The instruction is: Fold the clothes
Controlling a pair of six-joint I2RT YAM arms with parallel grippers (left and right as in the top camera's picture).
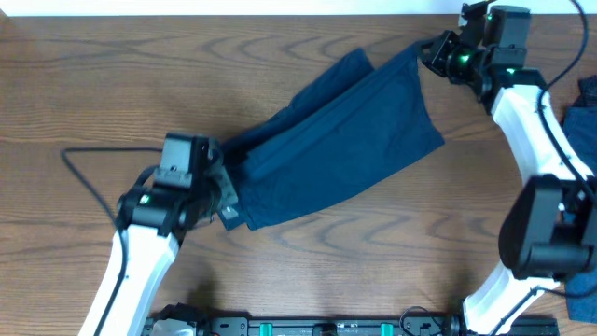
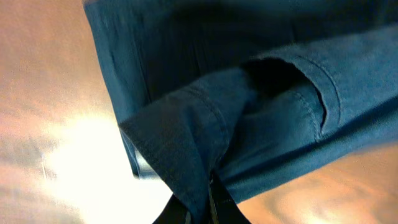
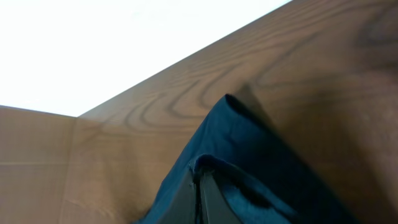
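- Overhead view: you see the navy garment (image 1: 345,140) stretched in a diagonal band across the wooden table (image 1: 93,75), from just left of centre up to the upper right of the frame.
- The left gripper (image 1: 227,203) sits at the lower-left end of the garment, left of centre. Its jaws are pressed together, pinching a fold of the cloth.
- Left wrist view: a stitched, folded edge runs down to the bottom centre of the frame, where the dark jaws clamp it. A pocket-like opening with a stitched border shows right of centre.
- The right gripper (image 1: 429,51) holds the upper-right corner of the garment, close to the top edge of the frame. Its jaws are closed tight on that corner.
- Right wrist view: the jaws meet at the bottom centre with a small fold of navy cloth caught at their tips. Above them the cloth rises to a rounded peak against the wood grain.
- You cannot tell how much of the stretched span rests on the table.
- A brighter blue cloth heap (image 1: 586,103) lies at the right edge, apart from the garment.
- A black cable (image 1: 84,173) loops across the left side of the table.
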